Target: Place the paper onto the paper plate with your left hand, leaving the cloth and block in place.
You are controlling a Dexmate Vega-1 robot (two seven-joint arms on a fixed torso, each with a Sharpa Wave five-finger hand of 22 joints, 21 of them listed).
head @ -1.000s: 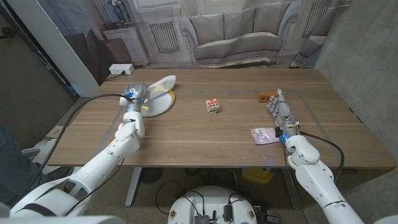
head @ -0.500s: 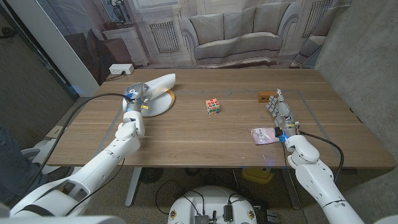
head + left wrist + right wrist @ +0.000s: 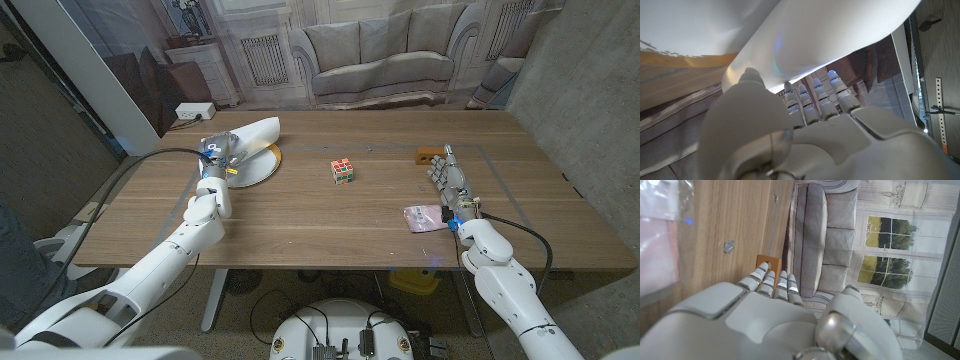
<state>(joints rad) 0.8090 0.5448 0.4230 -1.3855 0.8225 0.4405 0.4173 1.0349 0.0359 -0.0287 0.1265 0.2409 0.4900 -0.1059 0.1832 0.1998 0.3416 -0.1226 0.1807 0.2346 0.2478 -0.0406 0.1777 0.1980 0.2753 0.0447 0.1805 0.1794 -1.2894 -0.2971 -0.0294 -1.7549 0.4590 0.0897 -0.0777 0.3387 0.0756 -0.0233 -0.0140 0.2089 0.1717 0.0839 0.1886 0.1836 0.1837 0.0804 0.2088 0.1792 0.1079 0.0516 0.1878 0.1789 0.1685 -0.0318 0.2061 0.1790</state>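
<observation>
Left robot hand point(image 3: 216, 152), as we see it from the head camera, holds the white paper point(image 3: 254, 133) raised over the far-left part of the bench point(image 3: 320, 215); the sheet curls up and away from the fingers, above the paper plate point(image 3: 262, 167). We cannot tell from here whether the paper's lower edge touches the plate. Further right on the bench stands a coloured cube point(image 3: 343, 171), well apart from the plate. The right robot hand point(image 3: 452, 182) stands near the bench's right edge with its fingers straight and close together, gripping nothing, between an orange-brown block point(image 3: 428, 154) at its fingertips and a pink cloth point(image 3: 424, 217) near its wrist.

From the left wrist camera we see the left robot hand point(image 3: 805, 130) with the fingers point(image 3: 815, 97) reaching under the paper point(image 3: 805, 35), which curves over them; a tan strip beside it is probably the plate's rim.

From the right wrist camera we see the right robot hand point(image 3: 765, 315) with its fingers side by side, pointing at the block point(image 3: 766, 260), and the cloth point(image 3: 657, 265) blurred beside the hand.
</observation>
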